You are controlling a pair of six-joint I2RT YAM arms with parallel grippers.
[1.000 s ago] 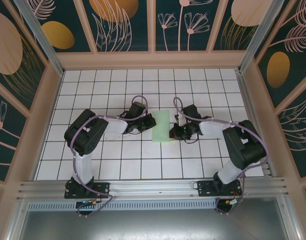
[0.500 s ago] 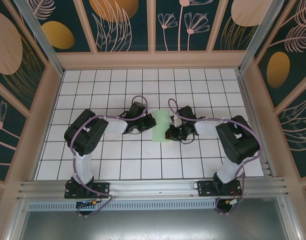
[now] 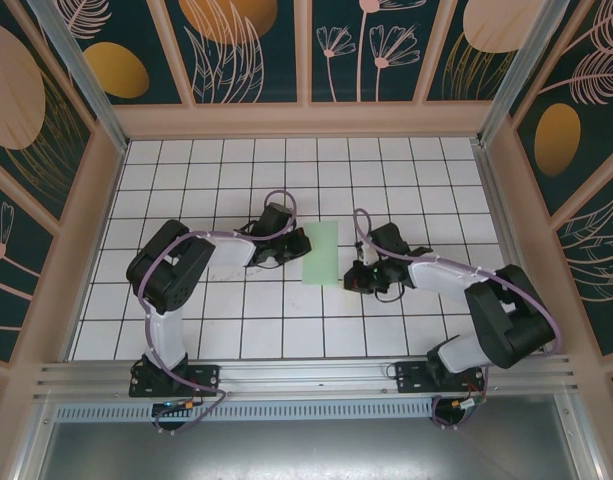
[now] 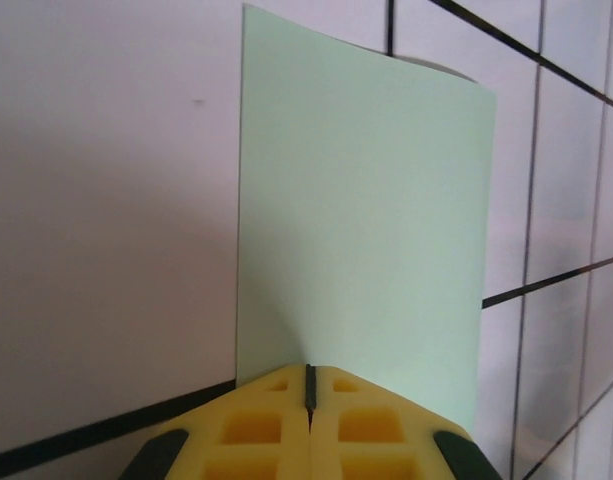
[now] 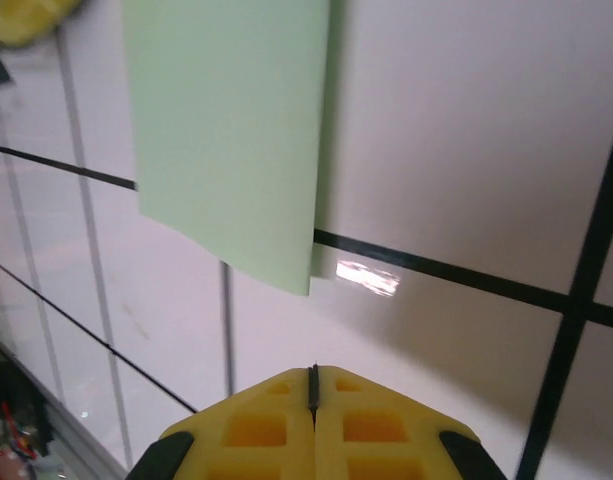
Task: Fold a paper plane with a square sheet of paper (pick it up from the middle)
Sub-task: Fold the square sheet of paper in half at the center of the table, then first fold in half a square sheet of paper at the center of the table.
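Note:
The square sheet of paper (image 3: 321, 252), pale mint green, lies on the tiled table as a tall narrow rectangle, about one tile wide and two long. My left gripper (image 3: 299, 243) is shut, its tip resting on the sheet's left edge; the left wrist view has the sheet (image 4: 366, 200) stretching away from the closed yellow fingertips (image 4: 309, 372). My right gripper (image 3: 352, 281) is shut and holds nothing, just off the sheet's near right corner. From the right wrist, that corner of the sheet (image 5: 226, 130) lies ahead of the shut tip (image 5: 313, 372), its edge slightly lifted.
White gridded table (image 3: 236, 170) with wooden walls (image 3: 306, 120) at the back and both sides. An aluminium rail (image 3: 306, 375) runs along the near edge by the arm bases. The left gripper's yellow fingers (image 5: 21, 20) show at the top left of the right wrist view.
My right gripper has drawn back from the sheet's right edge toward the near right and now stands off the paper. The left gripper has stayed put.

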